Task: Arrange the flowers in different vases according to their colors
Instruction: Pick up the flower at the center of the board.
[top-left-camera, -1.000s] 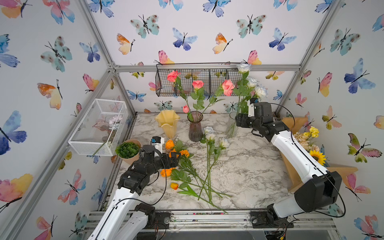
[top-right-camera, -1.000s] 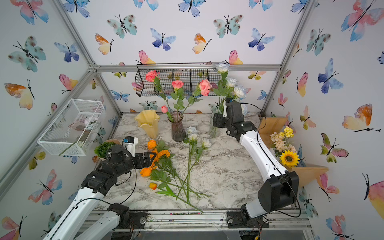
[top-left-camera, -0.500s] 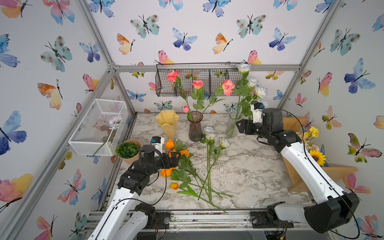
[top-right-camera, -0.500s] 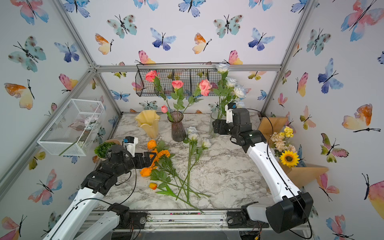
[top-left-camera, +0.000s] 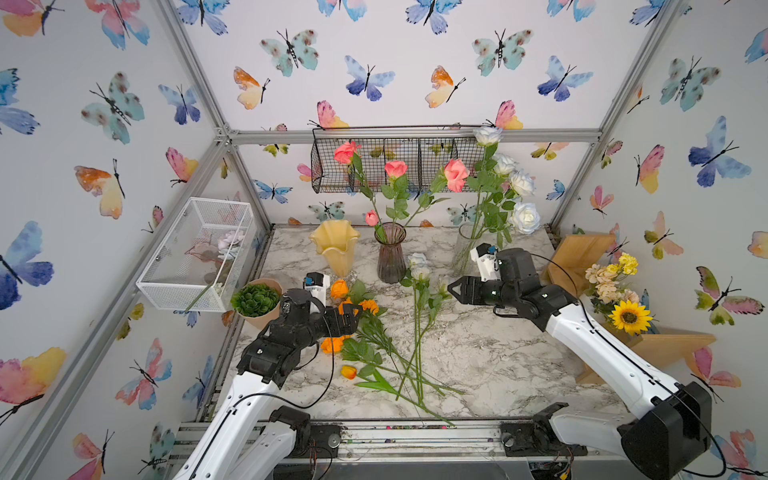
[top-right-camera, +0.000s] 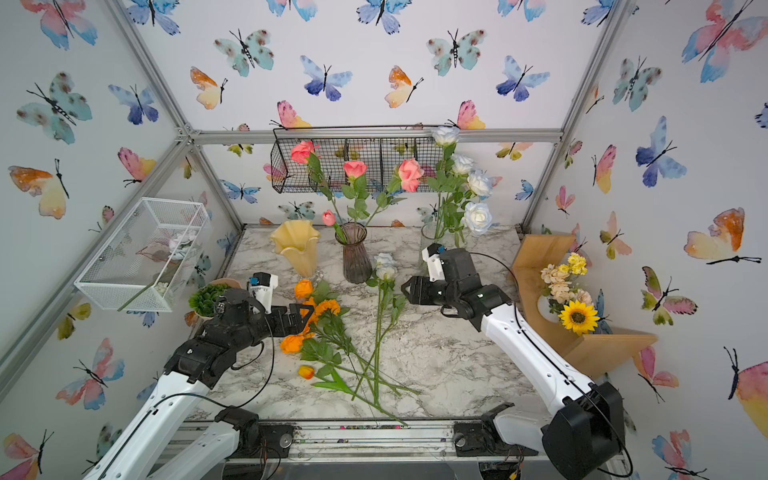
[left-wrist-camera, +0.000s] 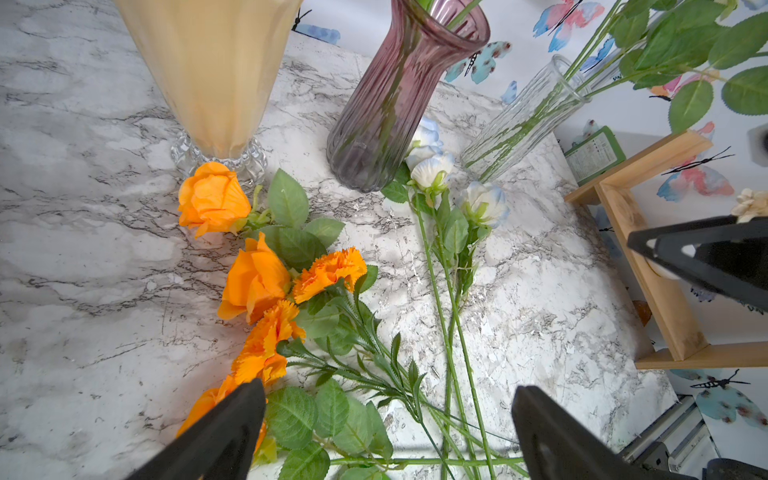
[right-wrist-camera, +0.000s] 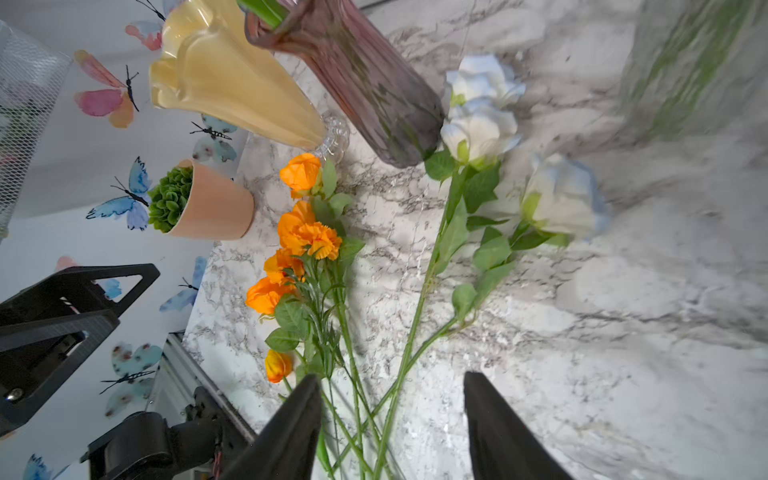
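On the white marble tabletop (top-left-camera: 498, 353), three loose white-blue roses on long green stems (top-left-camera: 419, 266) lie by the purple ribbed glass vase (top-left-camera: 390, 259). Right gripper (top-left-camera: 451, 289) has backed off the clear textured glass cylinder vase (top-left-camera: 463, 249) toward them, jaws part-spread and empty, so likely the next white pick. Left gripper (top-left-camera: 353, 319) stays spread wide over the orange roses and marigolds (top-left-camera: 368, 306). Creamy yellow ruffled vase (top-left-camera: 334, 245) is still empty.

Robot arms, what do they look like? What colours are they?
The left arm and right arm have white tube links and chunky black joints. A thin black cable loops along each. The left end effector and right end effector are black, with pointy triangular fingers with holes. A small white block with a blue bit sits on each wrist.
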